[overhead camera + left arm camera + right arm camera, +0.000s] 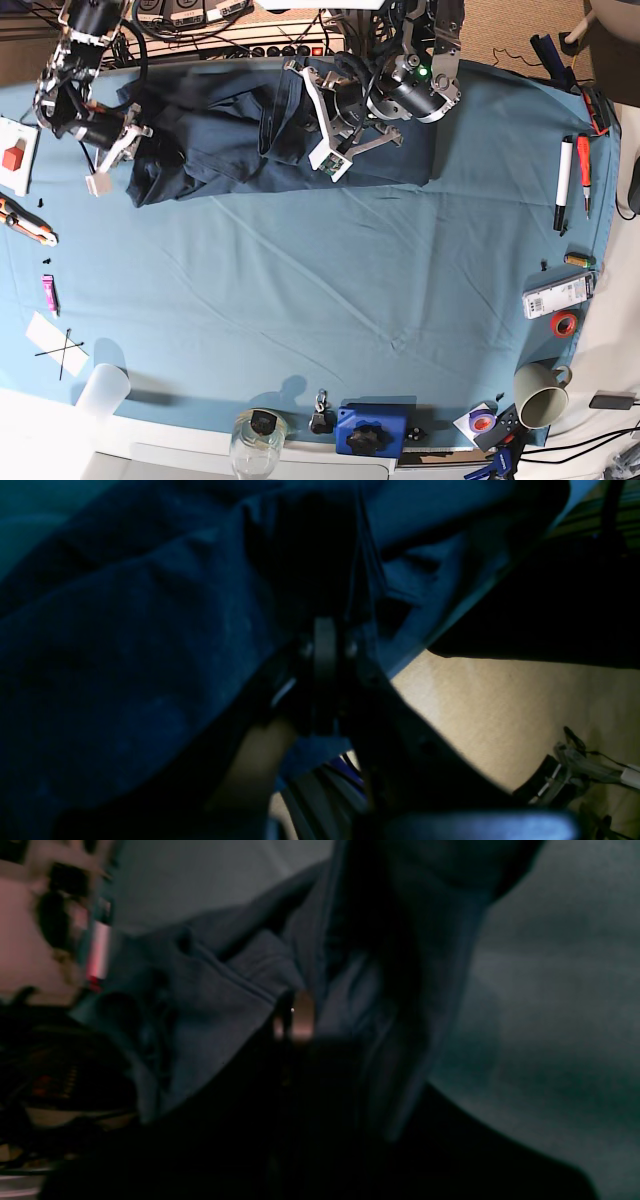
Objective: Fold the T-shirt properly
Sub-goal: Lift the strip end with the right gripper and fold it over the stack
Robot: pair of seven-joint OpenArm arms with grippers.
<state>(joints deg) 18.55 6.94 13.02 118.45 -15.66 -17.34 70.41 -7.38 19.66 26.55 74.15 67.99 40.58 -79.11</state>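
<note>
The T-shirt [250, 125] was bunched along the far edge of the table cloth [320, 300], held only by the right gripper. Left gripper [326, 605] was closed, empty, above the cloth; right gripper [320, 985] was buried in cloth, apparently pinching it, closure not clearly shown. Judgement: the right grip should be kept tight as that gripper drags the cloth, the left gripper kept still.
</note>
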